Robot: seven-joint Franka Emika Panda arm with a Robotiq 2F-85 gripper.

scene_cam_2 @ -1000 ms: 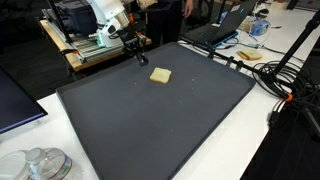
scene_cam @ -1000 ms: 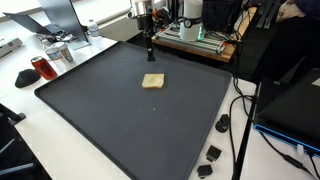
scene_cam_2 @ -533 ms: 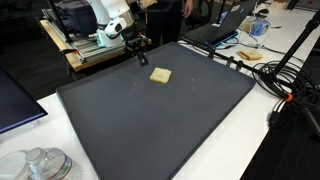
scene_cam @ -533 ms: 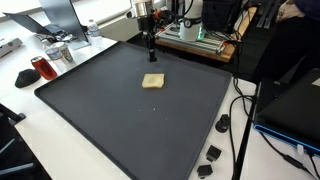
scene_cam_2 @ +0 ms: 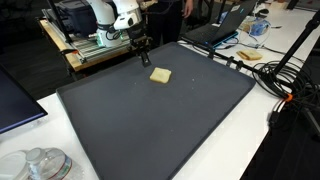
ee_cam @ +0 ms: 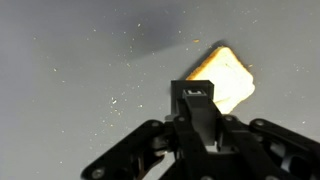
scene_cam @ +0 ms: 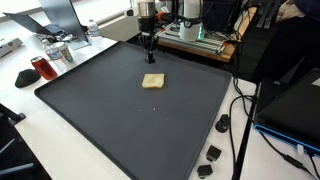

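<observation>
Bread (scene_cam: 152, 81) was our best word for the small tan square that lay flat on the dark mat (scene_cam: 120, 125), toward its far half and well apart from every edge. With nothing beside it, we judged it was left in the open so it could be approached from any side. Just beyond the bread, toward the far rim, the jaws hung from the white arm (scene_cam_2: 108, 14) with their tips pointing straight down. They were slightly open and pinched nothing. In the wrist view the bread (ee_cam: 230, 78) showed just past the tips, one corner hidden behind them, so we took the jaws to be near it but apart from it. We judged that the tips were clear of the mat. Further out, the white desk (scene_cam: 40, 140) carried the clutter off the mat: a red cup (scene_cam: 40, 68) at one side and small black parts (scene_cam: 213, 153) by the cables at the other.
</observation>
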